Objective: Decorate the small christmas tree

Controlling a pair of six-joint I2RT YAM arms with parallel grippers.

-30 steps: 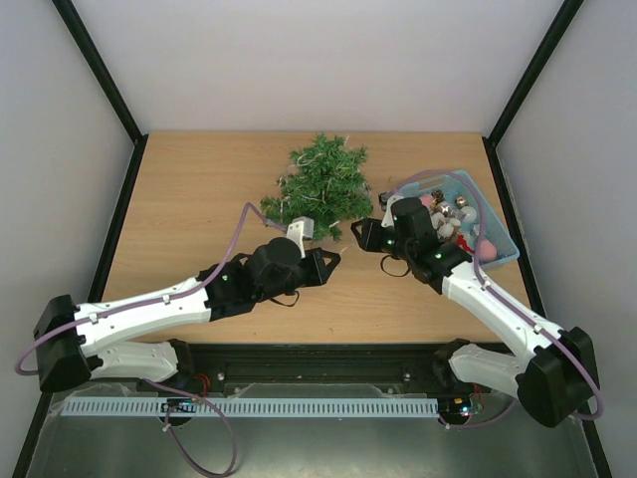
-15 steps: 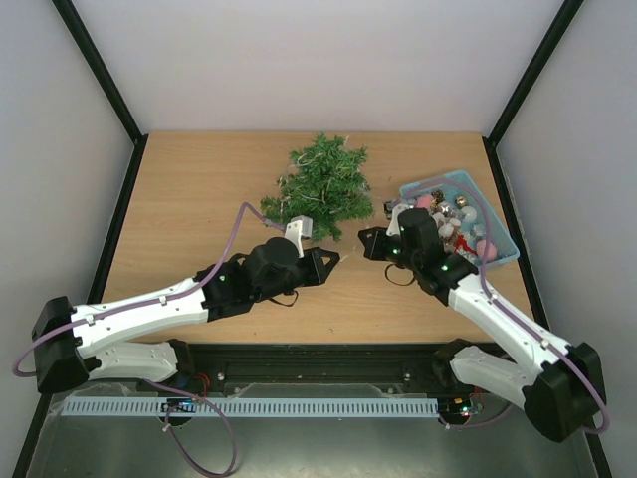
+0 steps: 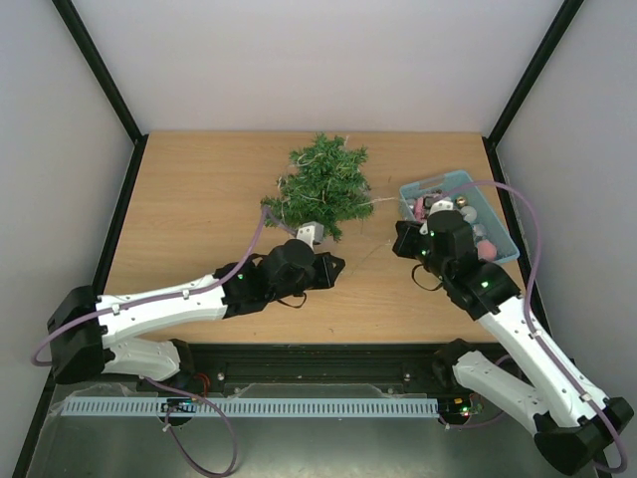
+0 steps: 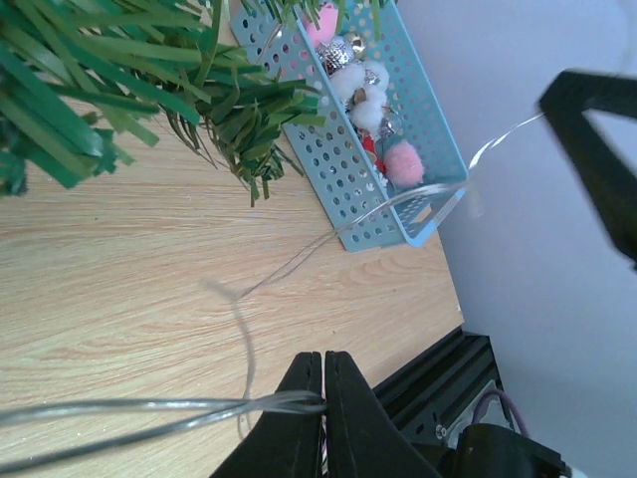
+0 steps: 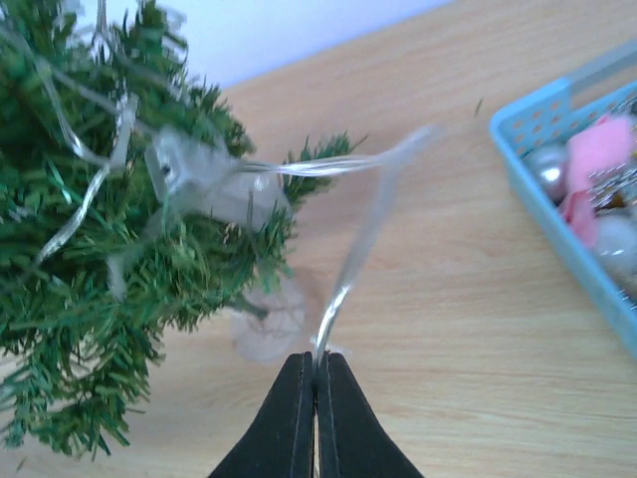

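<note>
The small christmas tree stands at the back middle of the table, and a silvery wire strand is draped over its branches. My left gripper is just in front of the tree, shut on a doubled length of the strand. My right gripper is between the tree and the basket, shut on another part of the strand. That part runs up to a clear plastic piece on the tree. Tree branches also fill the top left of the left wrist view.
A light-blue plastic basket of ornaments stands at the right, close behind my right gripper. It also shows in the left wrist view and the right wrist view. Black frame posts rise at both back corners.
My right gripper has drawn away to the right, toward the basket, with the strand in it. My left gripper has shifted a little to the right, still shut on the strand.
</note>
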